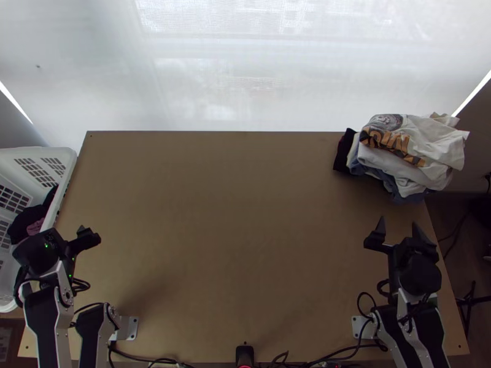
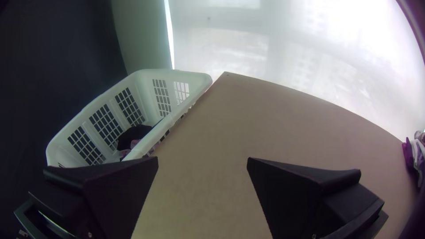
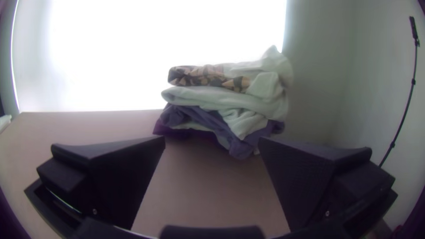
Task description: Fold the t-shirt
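Observation:
In the top view, a stack of folded clothes (image 1: pixel 411 153) lies at the table's back right corner, a white shirt with an orange and dark print on top. My right gripper (image 1: pixel 398 228) is open near the right edge, on the near side of the stack. My left gripper (image 1: pixel 69 235) is at the table's left edge beside the basket. The left wrist view has the left gripper (image 2: pixel 202 161) wide open with nothing between its fingers. In the right wrist view the right gripper (image 3: pixel 211 140) is also open and empty, with the clothes stack (image 3: pixel 230 102) beyond it.
A white laundry basket (image 1: pixel 67 161) with dark and pink cloth (image 1: pixel 27 222) inside stands against the left edge of the wooden table (image 1: pixel 233 233). Cables run along the near edge. A thin dark stand (image 3: pixel 412 84) leans at the wall in the right wrist view.

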